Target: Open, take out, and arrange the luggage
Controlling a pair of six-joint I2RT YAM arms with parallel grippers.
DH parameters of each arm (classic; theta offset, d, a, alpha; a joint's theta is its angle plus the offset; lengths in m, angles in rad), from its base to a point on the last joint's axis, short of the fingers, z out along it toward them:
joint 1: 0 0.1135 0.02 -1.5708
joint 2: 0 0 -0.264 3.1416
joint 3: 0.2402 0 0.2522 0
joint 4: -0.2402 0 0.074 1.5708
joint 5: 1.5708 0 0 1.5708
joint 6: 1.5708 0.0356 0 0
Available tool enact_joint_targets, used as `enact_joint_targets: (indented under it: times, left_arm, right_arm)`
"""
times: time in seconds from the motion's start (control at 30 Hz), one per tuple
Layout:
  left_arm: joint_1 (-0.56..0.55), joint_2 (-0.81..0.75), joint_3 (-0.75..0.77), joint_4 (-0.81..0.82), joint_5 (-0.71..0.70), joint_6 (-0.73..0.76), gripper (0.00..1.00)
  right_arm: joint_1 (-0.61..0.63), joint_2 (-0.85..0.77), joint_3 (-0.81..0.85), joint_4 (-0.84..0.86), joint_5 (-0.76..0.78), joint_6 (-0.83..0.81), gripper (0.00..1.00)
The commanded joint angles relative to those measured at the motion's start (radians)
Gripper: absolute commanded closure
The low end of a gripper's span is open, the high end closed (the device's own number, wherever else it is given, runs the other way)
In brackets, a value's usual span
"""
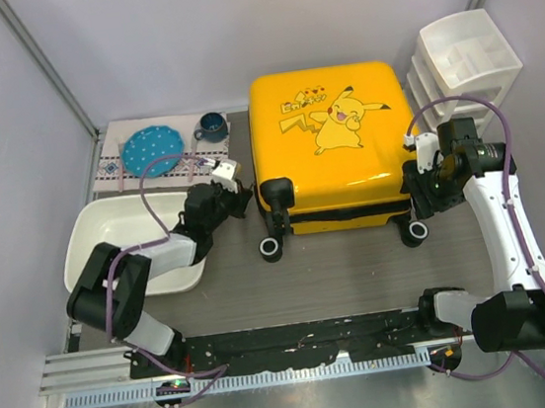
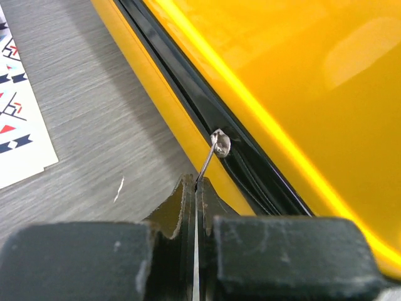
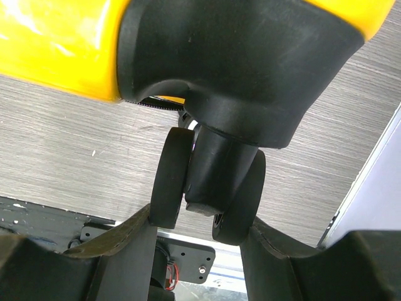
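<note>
The yellow luggage (image 1: pixel 334 137) with the Pikachu print lies flat and closed at the table's middle, wheels toward the arms. My left gripper (image 1: pixel 242 198) is at its near left corner. In the left wrist view the left gripper (image 2: pixel 198 183) is shut on the thin metal zipper pull (image 2: pixel 219 144), which hangs from the black zipper band (image 2: pixel 188 94). My right gripper (image 1: pixel 416 216) is at the near right wheel (image 1: pixel 416 230). In the right wrist view its fingers (image 3: pixel 125 244) press both sides of the black twin wheel (image 3: pixel 170 182), so the right gripper (image 3: pixel 202 216) holds it.
A white tray (image 1: pixel 92 236) sits left of the luggage, under the left arm. Behind it a patterned placemat (image 1: pixel 114 169) carries a blue plate (image 1: pixel 152 149) and a blue cup (image 1: pixel 210 126). A white drawer unit (image 1: pixel 464 61) stands at the back right. Walls close both sides.
</note>
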Motion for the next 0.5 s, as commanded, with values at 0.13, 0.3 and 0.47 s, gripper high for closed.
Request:
enact_joint_targets:
  times: [0.13,0.3,0.47]
  left_arm:
    - [0.033,0.145,0.201,0.093,0.007,-0.024,1.00]
    - [0.033,0.209,0.280,0.092,0.021,-0.025,1.00]
    - [0.090,0.073,0.240,-0.006,0.113,-0.108,0.23]
  right_arm:
    - [0.006,-0.041,0.011,-0.202,-0.008,-0.097,0.99]
    - [0.006,-0.069,0.000,-0.208,-0.038,-0.104,0.99]
    - [0.006,-0.076,0.001,-0.206,-0.149,-0.112,0.99]
